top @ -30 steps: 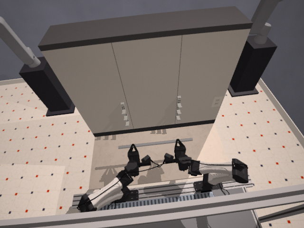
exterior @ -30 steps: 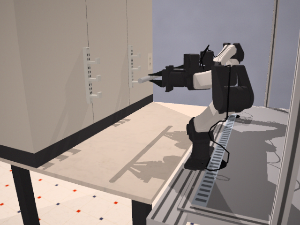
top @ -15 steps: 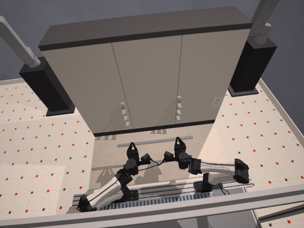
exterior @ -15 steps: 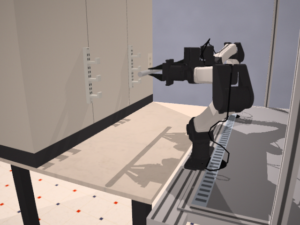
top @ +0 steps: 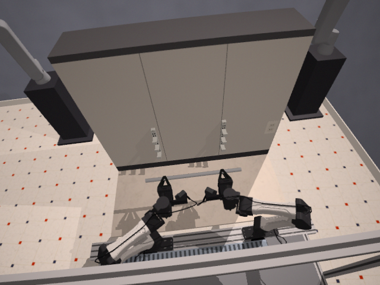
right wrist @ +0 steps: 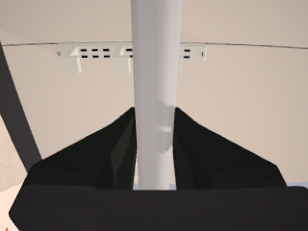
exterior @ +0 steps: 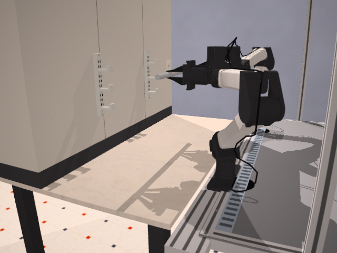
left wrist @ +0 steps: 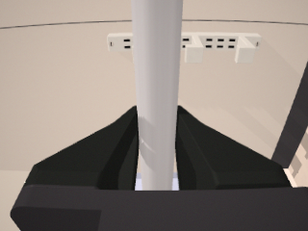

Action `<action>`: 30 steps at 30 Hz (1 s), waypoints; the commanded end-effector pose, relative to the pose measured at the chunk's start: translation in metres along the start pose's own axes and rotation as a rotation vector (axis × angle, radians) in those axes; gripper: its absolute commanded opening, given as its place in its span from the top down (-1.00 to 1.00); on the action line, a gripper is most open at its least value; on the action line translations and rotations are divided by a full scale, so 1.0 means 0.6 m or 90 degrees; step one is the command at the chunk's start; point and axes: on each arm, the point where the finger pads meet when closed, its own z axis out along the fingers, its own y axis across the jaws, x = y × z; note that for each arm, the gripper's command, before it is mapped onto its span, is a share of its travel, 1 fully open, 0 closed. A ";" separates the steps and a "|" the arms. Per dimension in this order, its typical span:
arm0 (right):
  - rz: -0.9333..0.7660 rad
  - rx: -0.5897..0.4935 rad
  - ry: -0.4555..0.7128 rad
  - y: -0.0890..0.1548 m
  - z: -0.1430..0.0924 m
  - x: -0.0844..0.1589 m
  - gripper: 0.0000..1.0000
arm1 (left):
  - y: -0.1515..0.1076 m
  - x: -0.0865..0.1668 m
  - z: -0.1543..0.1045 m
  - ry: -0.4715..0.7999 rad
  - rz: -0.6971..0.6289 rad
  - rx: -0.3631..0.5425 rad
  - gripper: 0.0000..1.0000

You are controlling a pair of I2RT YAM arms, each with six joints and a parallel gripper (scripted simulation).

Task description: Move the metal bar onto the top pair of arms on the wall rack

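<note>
Metal bar (top: 193,175) (exterior: 168,75) (left wrist: 158,87) (right wrist: 155,87), one: pale grey, round, roughly level, held aloft over the table (top: 132,196) (exterior: 108,168), in front of the wall rack and apart from it.

Left tool (top: 164,177) (left wrist: 158,113), one: mostly closed, its two dark fingers clamped on the bar, one on either side.

Right tool (top: 222,171) (right wrist: 155,113), one: likewise mostly closed and clamped on the bar, farther along its length. The bar's ends project beyond both tools.

Wall rack (top: 154,132) (exterior: 96,81), two upright white strips, mounted on a beige panelled front (top: 190,101) (exterior: 65,68); three short arms with raised tips to each strip, in three pairs. No pair carries the bar.

Shadows of bar and tools, cast across the table.

The metal bar (top: 193,175) (exterior: 162,75) (left wrist: 158,72) (right wrist: 156,72) has risen higher above the table (top: 132,193) (exterior: 108,168), left gripper (top: 164,177) (exterior: 167,75) (left wrist: 158,110) and right gripper (top: 222,171) (right wrist: 154,116) rising with it.
</note>
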 end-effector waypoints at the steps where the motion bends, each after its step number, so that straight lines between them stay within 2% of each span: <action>1: -0.003 0.001 0.005 -0.030 -0.002 0.012 1.00 | 0.035 -0.002 0.001 0.000 -0.011 -0.016 1.00; 30: -0.003 0.001 0.005 -0.101 -0.005 0.017 1.00 | 0.102 -0.006 0.000 0.000 -0.011 -0.016 1.00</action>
